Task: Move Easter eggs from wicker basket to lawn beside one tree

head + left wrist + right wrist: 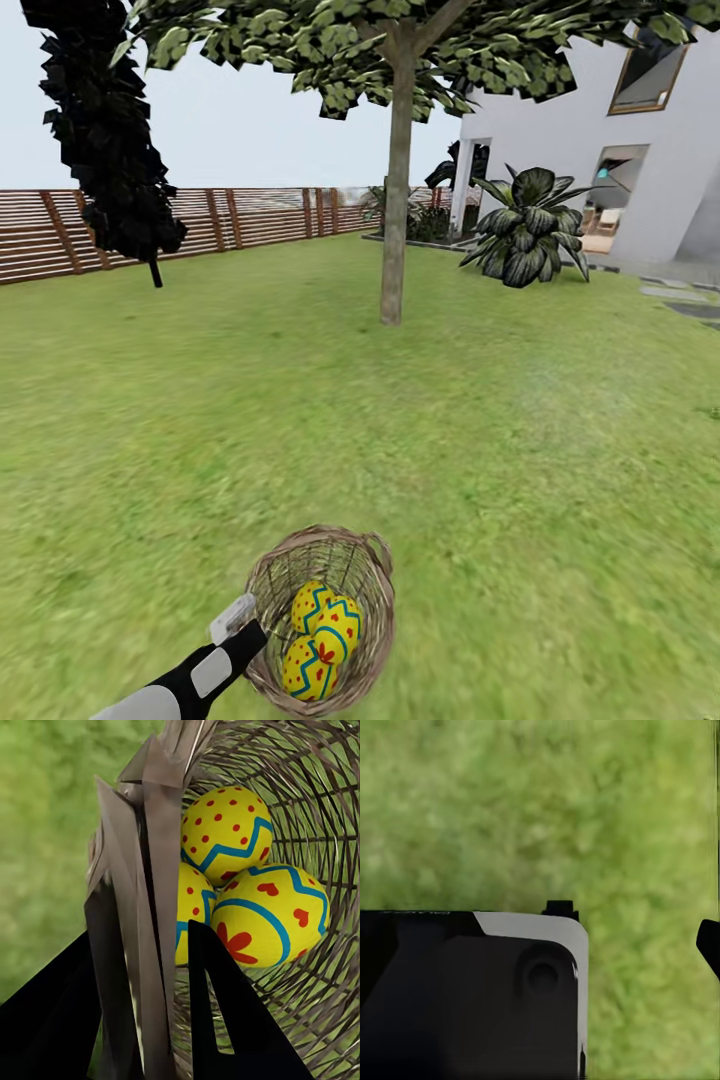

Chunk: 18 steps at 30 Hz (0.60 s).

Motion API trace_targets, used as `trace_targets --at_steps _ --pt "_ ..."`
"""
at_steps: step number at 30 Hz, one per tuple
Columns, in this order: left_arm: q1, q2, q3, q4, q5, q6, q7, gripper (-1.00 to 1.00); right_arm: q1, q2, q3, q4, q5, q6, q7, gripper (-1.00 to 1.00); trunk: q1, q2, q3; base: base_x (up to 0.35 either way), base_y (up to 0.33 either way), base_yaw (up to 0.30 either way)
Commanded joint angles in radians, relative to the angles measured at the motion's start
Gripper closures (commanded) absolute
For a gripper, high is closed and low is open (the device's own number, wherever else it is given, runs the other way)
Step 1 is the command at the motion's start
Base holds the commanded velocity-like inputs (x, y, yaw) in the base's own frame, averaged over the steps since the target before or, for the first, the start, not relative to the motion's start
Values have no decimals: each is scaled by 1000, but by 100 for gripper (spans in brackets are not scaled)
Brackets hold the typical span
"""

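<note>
The wicker basket (372, 570) sits low in the head view, tilted with its opening toward me. It holds three Easter eggs (322, 632), yellow with blue zigzags and red marks. In the left wrist view they lie packed together: one (225, 832) with dots, one (271, 916) with hearts, and one (192, 900) half hidden. My left gripper (243, 622) (142, 934) is shut on the basket's woven wall (154, 862), one finger inside and one outside. The tree (395, 210) with the pale trunk stands ahead on the lawn (500, 420). The right wrist view looks at grass and a black and grey robot part (472, 997).
A dark conical tree (105, 130) stands at the left before the slatted wooden fence (250, 215). A broad-leaved striped plant (530, 230) and the white house (620, 150) are at the right. Grey paving stones (680, 295) lie at the far right. Open grass lies between me and the tree.
</note>
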Motion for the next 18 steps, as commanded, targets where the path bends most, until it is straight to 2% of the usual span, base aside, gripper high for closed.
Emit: trace_targets --at_steps 1,5,10,18 --pt "0 0 1 -2 12 3 -3 100 -2 -1 -8 4 8 -7 1 -100 1 -2 -2 341 0 -283" --pt "0 0 1 -2 12 3 -3 100 -1 -1 -8 2 15 -7 1 -100 1 -2 -1 341 0 -195" --pt "0 0 1 -1 12 3 -3 100 -1 -1 -6 -1 27 -5 -1 -100 1 -2 -1 341 0 -8" --pt "0 -2 1 0 12 3 -3 100 -1 -1 -7 1 16 -8 -1 -100 1 -2 -1 341 0 0"
